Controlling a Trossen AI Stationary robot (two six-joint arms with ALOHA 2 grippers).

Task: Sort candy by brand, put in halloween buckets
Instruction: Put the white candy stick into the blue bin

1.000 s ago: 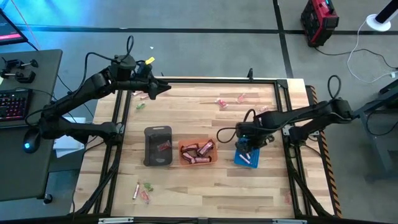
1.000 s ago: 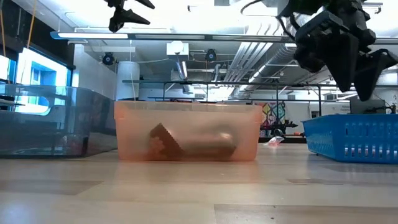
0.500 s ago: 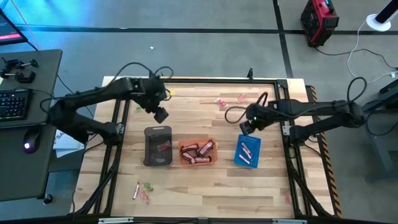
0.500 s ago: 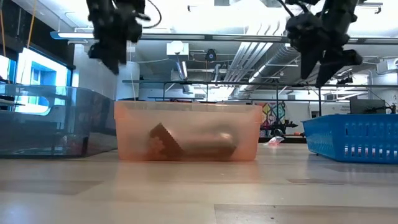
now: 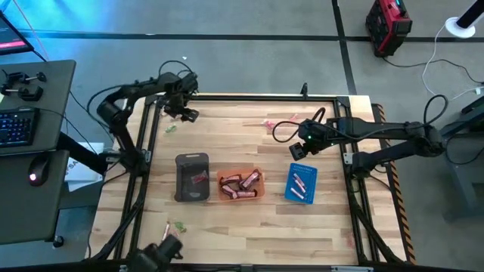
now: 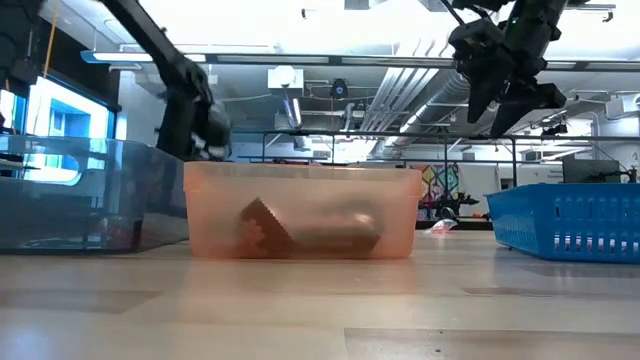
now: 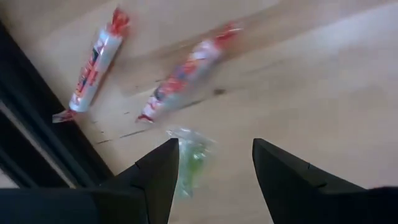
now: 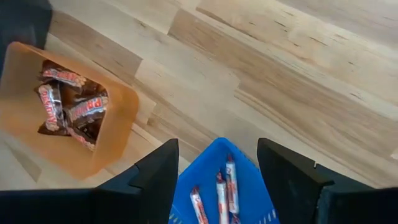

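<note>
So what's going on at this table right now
A two-armed robot is sorting candy into three buckets. The left claw is open, empty, over loose pieces near the table's far left corner, a green candy between its fingers. The right claw is open and empty near the blue bucket. The orange bucket holds brown bars; the dark bucket sits beside it.

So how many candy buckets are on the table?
3, in a row near the table's middle: the dark grey bucket on the left, the orange bucket in the middle close beside it, and the blue bucket apart on the right. None seems hidden.
</note>
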